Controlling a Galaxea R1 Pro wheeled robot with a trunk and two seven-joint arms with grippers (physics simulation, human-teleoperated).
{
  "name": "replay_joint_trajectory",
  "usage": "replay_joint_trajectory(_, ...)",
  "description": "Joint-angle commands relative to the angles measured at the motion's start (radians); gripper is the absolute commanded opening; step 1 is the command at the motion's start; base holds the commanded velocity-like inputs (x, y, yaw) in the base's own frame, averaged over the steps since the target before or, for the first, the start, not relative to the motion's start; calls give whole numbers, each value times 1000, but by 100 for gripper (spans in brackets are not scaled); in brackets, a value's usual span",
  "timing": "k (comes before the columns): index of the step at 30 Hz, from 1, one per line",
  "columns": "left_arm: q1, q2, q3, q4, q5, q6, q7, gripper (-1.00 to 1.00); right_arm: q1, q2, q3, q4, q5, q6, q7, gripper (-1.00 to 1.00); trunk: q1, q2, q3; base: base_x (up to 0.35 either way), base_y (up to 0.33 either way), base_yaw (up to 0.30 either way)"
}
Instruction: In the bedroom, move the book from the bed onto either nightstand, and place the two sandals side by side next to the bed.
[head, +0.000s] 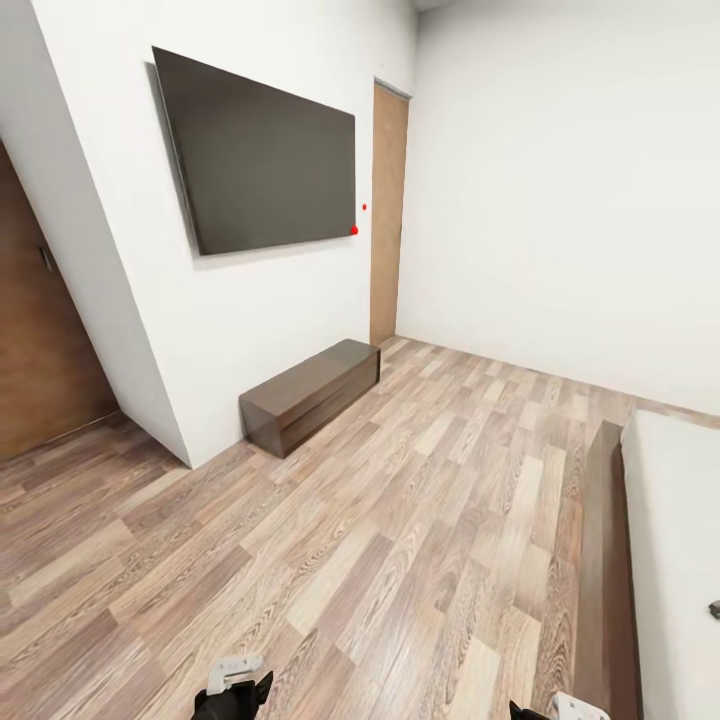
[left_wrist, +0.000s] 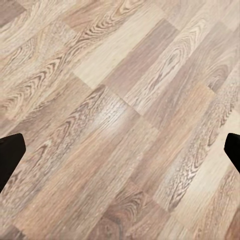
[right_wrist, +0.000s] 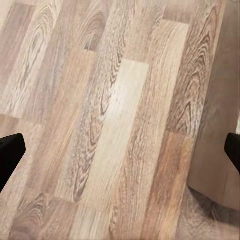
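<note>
The bed fills the head view's lower right corner, with its dark brown frame (head: 604, 560) and pale mattress (head: 672, 520). A small dark thing (head: 714, 608) lies on the mattress, cut by the picture's edge, and I cannot tell what it is. The book, the sandals and the nightstands are out of view. My left gripper (head: 236, 692) hangs low over the wood floor and is open, its dark fingertips (left_wrist: 11, 155) far apart with nothing between them. My right gripper (head: 560, 710) is open too, fingertips (right_wrist: 10, 156) spread, close beside the bed frame (right_wrist: 220, 125).
A long low dark-brown dresser (head: 310, 392) stands against the white wall under a big black TV (head: 262, 155). A wooden door (head: 387, 215) is in the far corner and another at the left. Plank floor (head: 380, 540) stretches between dresser and bed.
</note>
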Motion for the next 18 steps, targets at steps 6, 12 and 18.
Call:
replay_joint_trajectory(6,0,0,8,0,-10,-3,-3,100,-1,0,-4,2,-10,-4,8,100,-23,42,18,0,0,0)
replay_joint_trajectory(12,0,0,8,0,-10,-3,-3,100,-1,0,-4,2,-10,-4,8,100,-46,84,37,0,0,0)
replay_joint_trajectory(18,0,0,8,0,-10,-3,-3,100,-1,0,-4,2,-10,-4,8,100,-69,126,55,0,0,0)
